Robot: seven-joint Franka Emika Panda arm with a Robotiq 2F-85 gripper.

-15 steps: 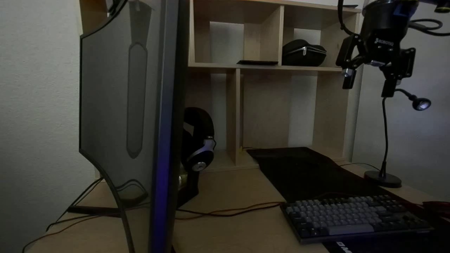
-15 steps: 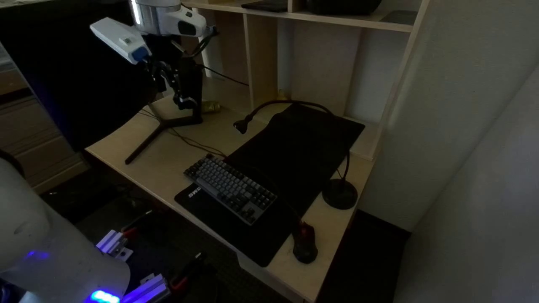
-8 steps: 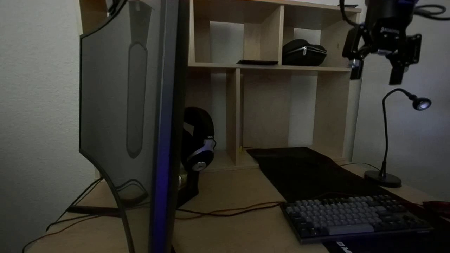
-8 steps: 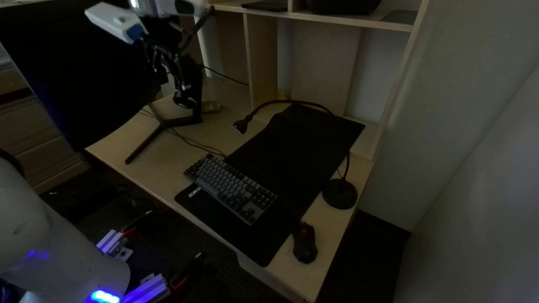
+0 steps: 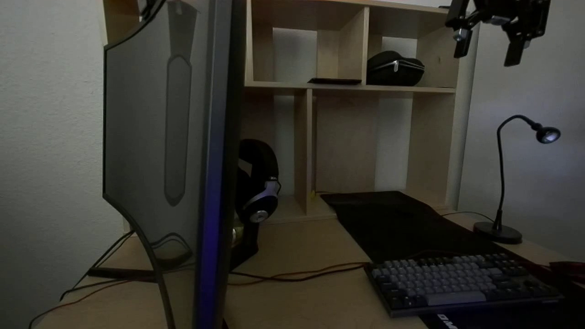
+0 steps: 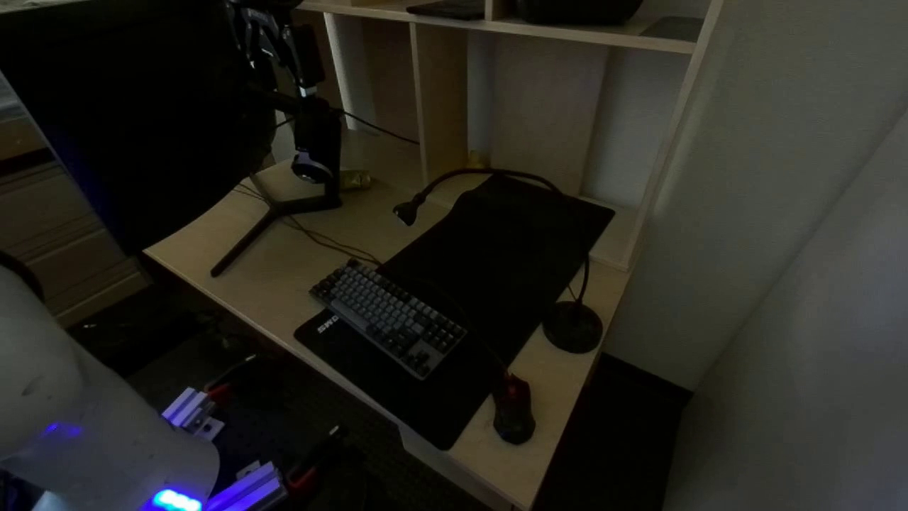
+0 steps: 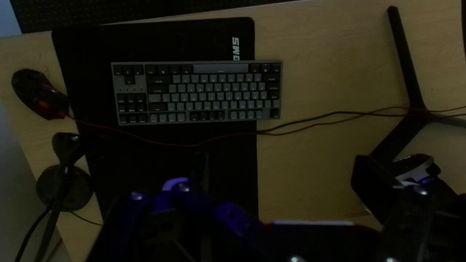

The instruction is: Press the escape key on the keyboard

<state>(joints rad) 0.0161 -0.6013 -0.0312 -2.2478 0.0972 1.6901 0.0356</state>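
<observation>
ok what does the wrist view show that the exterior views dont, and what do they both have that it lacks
Only the wrist view: small markings on the keys, mostly too tiny to read.

Only the exterior views: the upper shelf and the black case lying on it.

Shared by all: the keyboard, partly on the mat; the lamp; and at least part of the gripper, its fingers apart.

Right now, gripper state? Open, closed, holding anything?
Gripper: open, fingers spread apart, holding nothing; it hangs higher than the keyboard, not touching it.
</observation>
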